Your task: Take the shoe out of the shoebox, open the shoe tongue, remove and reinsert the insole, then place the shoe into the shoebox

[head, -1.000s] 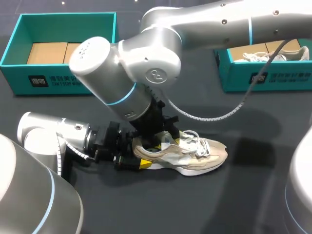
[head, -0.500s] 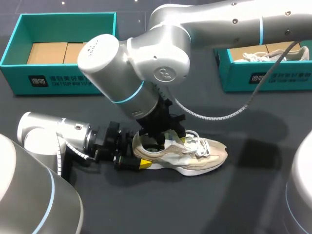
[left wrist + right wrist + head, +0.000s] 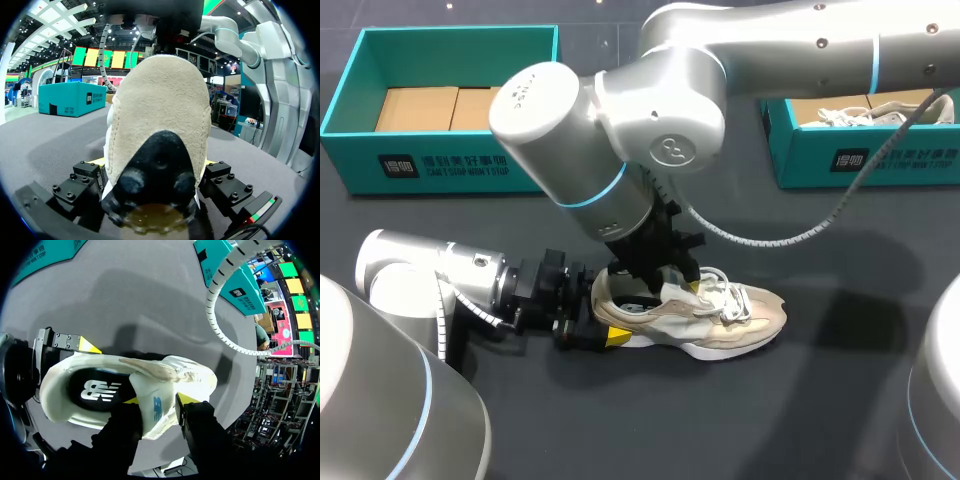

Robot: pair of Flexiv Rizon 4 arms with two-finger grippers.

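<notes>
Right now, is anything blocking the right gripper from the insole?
Nothing visible. The right gripper pinches the tongue; the insole lies bare inside the shoe beside it. The left gripper clamps the heel from outside.

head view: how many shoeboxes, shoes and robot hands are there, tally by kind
shoeboxes: 2 (left shoebox, right shoebox)
shoes: 2 (shoe on the table, shoe in the right shoebox)
hands: 2 (left hand, right hand)
total: 6

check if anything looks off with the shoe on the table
Nothing damaged or spilled. The shoe stands upright, heel clamped by the left gripper; only its tongue is pulled out of line, pinched by the right gripper.
</notes>
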